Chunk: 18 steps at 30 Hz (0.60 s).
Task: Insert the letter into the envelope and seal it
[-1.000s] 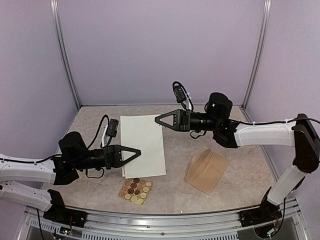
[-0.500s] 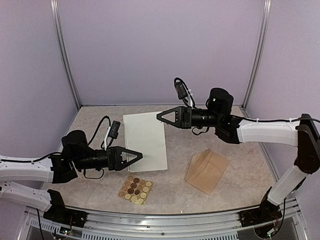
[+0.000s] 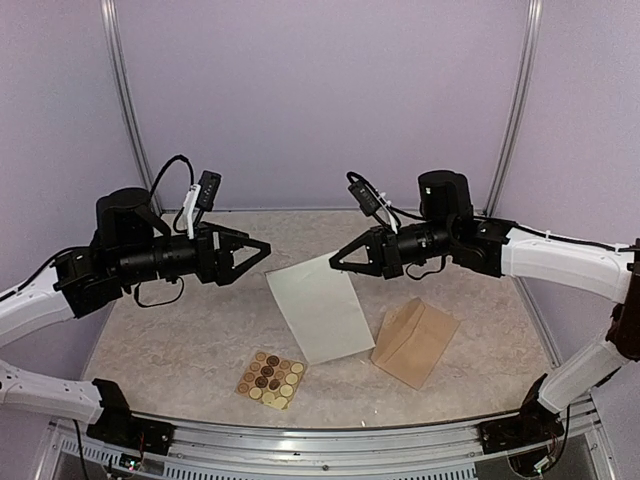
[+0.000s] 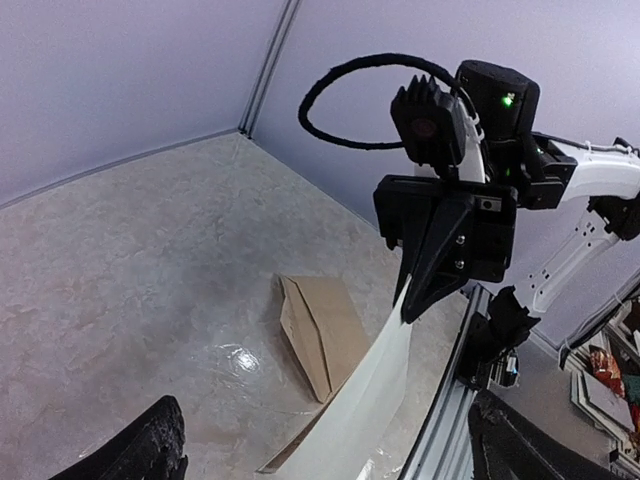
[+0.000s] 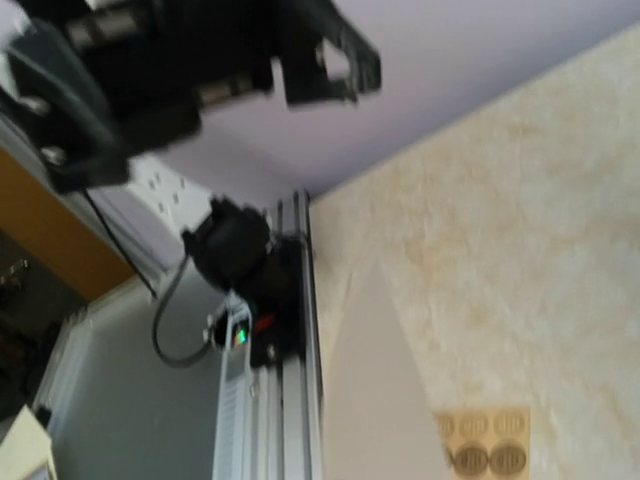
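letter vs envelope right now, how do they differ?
Colour: the letter shows plain white; the envelope is tan kraft.
Size: the letter is about the same size as the envelope.
Pose: the letter is pinched at one corner by the right gripper and raised there; the envelope lies on the table, untouched.
Both are rectangular paper.

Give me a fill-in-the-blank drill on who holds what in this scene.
1. The right gripper pinches a corner of the ___.
2. The left gripper has its fingers ___ and holds nothing.
3. The envelope lies on the ___, held by neither gripper.
Missing words: letter; open; table.
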Each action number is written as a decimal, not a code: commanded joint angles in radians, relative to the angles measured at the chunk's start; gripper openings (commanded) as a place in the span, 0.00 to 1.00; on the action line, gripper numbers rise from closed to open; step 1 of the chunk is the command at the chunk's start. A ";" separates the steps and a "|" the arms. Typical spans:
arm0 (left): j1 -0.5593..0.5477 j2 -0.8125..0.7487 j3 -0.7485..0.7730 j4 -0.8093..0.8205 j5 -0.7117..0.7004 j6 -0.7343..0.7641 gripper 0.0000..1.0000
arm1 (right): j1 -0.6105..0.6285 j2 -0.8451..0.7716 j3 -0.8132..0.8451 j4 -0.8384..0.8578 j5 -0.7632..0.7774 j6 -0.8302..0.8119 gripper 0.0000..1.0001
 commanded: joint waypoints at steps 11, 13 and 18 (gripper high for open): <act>-0.124 0.313 0.183 -0.185 0.250 0.159 0.79 | 0.078 0.048 0.125 -0.266 -0.065 -0.187 0.00; -0.125 0.324 0.185 -0.185 0.269 0.158 0.60 | 0.079 0.057 0.137 -0.286 -0.058 -0.198 0.00; -0.124 0.328 0.164 -0.166 0.281 0.138 0.00 | 0.074 0.037 0.123 -0.264 0.027 -0.180 0.14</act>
